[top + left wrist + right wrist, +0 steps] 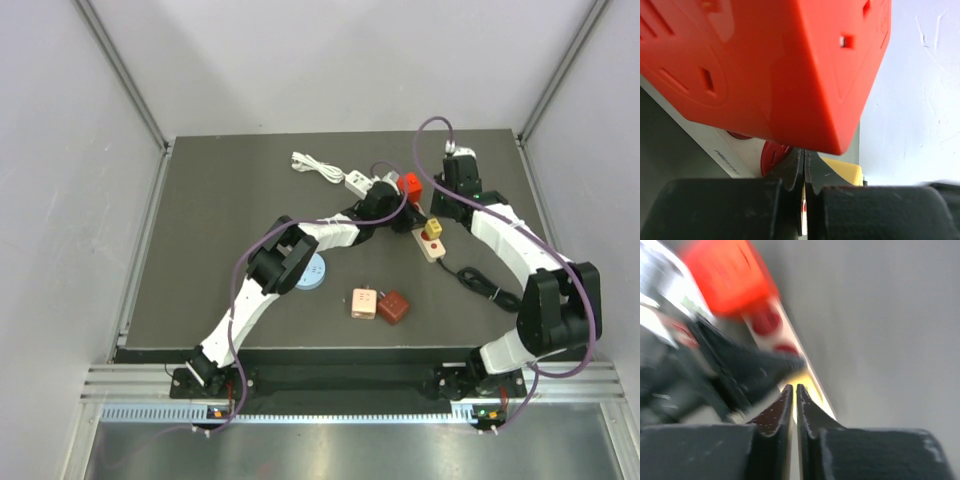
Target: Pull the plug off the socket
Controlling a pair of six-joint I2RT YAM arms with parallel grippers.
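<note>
The red plug stands near the far edge of the table, a little toward the far right corner, at the far end of the white socket strip. From above, the left arm covers part of this end of the strip, so it cannot be told if the plug sits in a socket or is already free of it. In the left wrist view the plug fills the upper part and is cut off by the picture's top and left borders; its lower corner is just above the fingertips.

The left tool has its fingers pressed together, with nothing between them. Behind it a part of the strip with round red parts shows, and a yellow cube that stands on the strip.

The right wrist view is strongly blurred. The right tool is also pressed together and carries nothing. The plug there is only a red smear, and the dark shape beside it is hard to make out.

A black cable lies between the strip and the right arm. A blue disc is half hidden under the left arm. Nearer the front edge, a pink cube and a brown-red cube lie just beside each other. A white adapter with its white cord lies near the far edge.
</note>
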